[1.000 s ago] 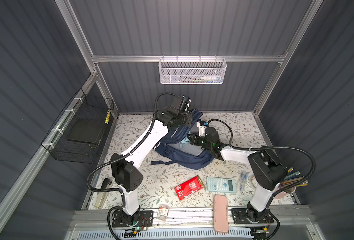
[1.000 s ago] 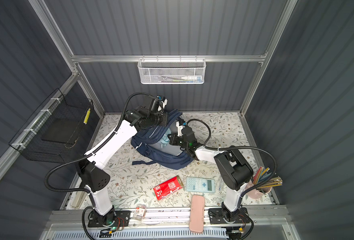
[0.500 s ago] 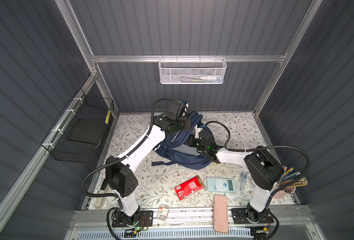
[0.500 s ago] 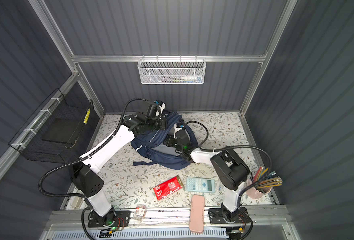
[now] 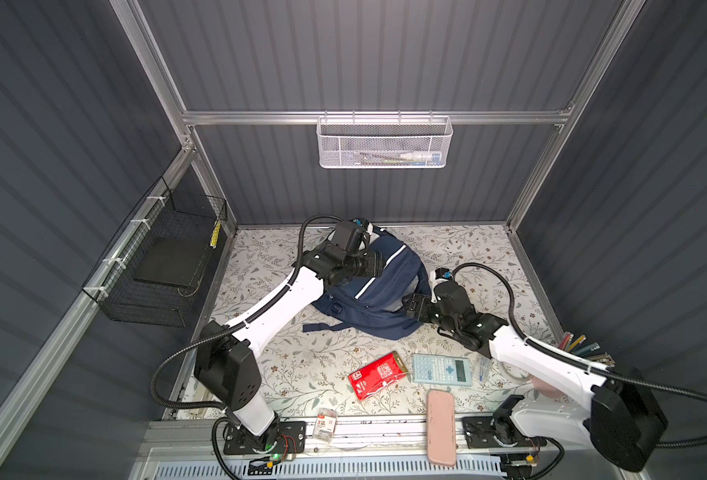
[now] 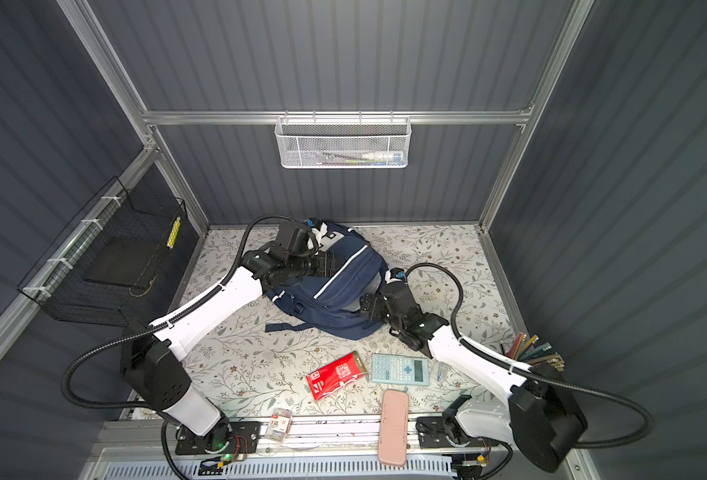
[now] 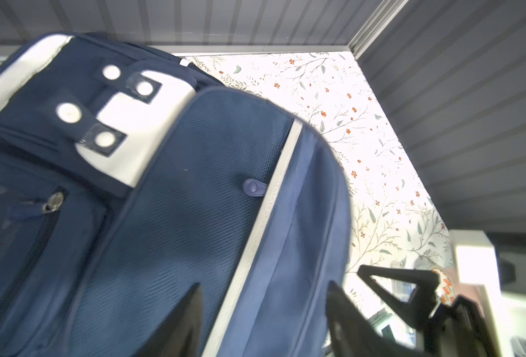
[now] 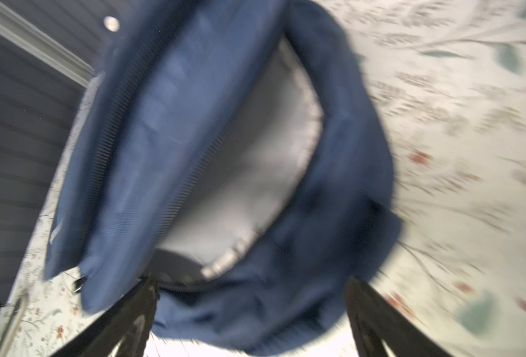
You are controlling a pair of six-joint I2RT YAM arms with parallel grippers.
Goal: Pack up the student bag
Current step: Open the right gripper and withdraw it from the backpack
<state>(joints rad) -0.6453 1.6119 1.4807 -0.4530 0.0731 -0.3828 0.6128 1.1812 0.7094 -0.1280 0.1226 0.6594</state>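
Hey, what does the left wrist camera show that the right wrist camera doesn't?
On the student bag, only the left wrist view shows the white patch and a zip pull. Only the right wrist view shows a compartment unzipped, with pale grey lining. Both show navy fabric, the floral table cover and an open claw: left claw, then right claw.

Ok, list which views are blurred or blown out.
Right wrist view: heavy motion blur, bag and mat smeared. Left wrist view: bag fairly sharp, its white patch and the mat blown out. Both top views: sharp and evenly lit.
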